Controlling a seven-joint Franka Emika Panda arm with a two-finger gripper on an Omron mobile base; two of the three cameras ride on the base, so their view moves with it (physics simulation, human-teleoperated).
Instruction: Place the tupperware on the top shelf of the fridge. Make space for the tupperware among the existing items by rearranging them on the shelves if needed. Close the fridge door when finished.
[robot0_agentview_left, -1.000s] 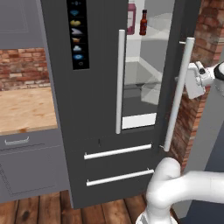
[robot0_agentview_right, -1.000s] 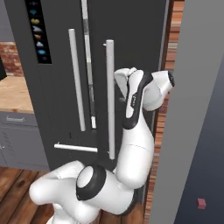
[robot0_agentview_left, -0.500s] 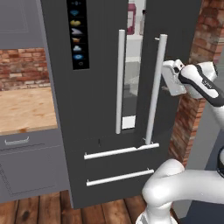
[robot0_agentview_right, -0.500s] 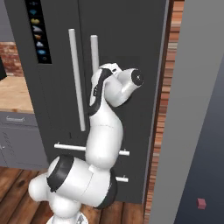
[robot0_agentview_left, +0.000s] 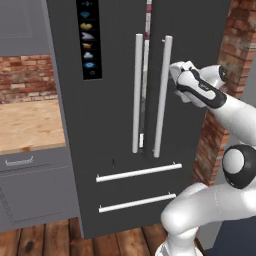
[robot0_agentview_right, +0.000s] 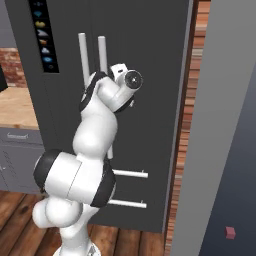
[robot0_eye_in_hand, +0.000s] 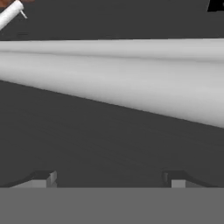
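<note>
The fridge (robot0_agentview_left: 120, 150) stood nearly closed — the door (robot0_agentview_left: 192, 30) left a thin gap beside its handle (robot0_agentview_left: 162, 95), with a sliver of pinkish bottle (robot0_agentview_left: 148, 20) showing at the top. The gripper (robot0_agentview_left: 176, 80) sat against the door's front just right of the handle, jaws spread wide, gripping nothing — fingertips (robot0_eye_in_hand: 46, 178) apart

Red brick wall (robot0_agentview_left: 30, 80), wooden counter (robot0_agentview_left: 27, 125), plank floor (robot0_agentview_left: 45, 240)
</note>
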